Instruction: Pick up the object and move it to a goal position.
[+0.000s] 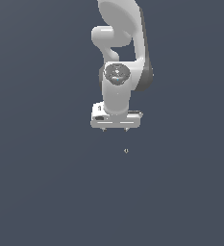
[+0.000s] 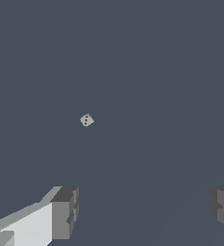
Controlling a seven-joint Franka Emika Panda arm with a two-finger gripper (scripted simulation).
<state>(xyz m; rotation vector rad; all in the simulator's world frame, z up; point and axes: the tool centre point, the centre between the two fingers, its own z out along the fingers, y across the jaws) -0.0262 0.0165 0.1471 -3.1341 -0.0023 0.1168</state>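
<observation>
The white Panda arm (image 1: pixel 120 53) hangs down from the top of the exterior view, its upper links folded over a round grey joint cap, with the last link running straight down to the wrist. The gripper (image 1: pixel 115 129) points directly downward, its flat white palm bar level, with 2 short fingertips showing under its ends. The fingers (image 2: pixel 64 214) are spread wide apart and released, with nothing between them; in the wrist view 1 grey pad sits at each side of the frame with plain dark surface in the gap.

The object, a tiny pale grey die (image 1: pixel 126 151) with dark dots on its faces, lies on the flat dark grey-blue surface (image 1: pixel 46 192). In the exterior view it sits below the gripper, clear of it and slightly toward that view's right, roughly under the fingertip on that side. In the wrist view the die (image 2: pixel 87 120) appears ahead of the fingers and apart from both, turned cornerwise. No goal marker can be made out in either view.
</observation>
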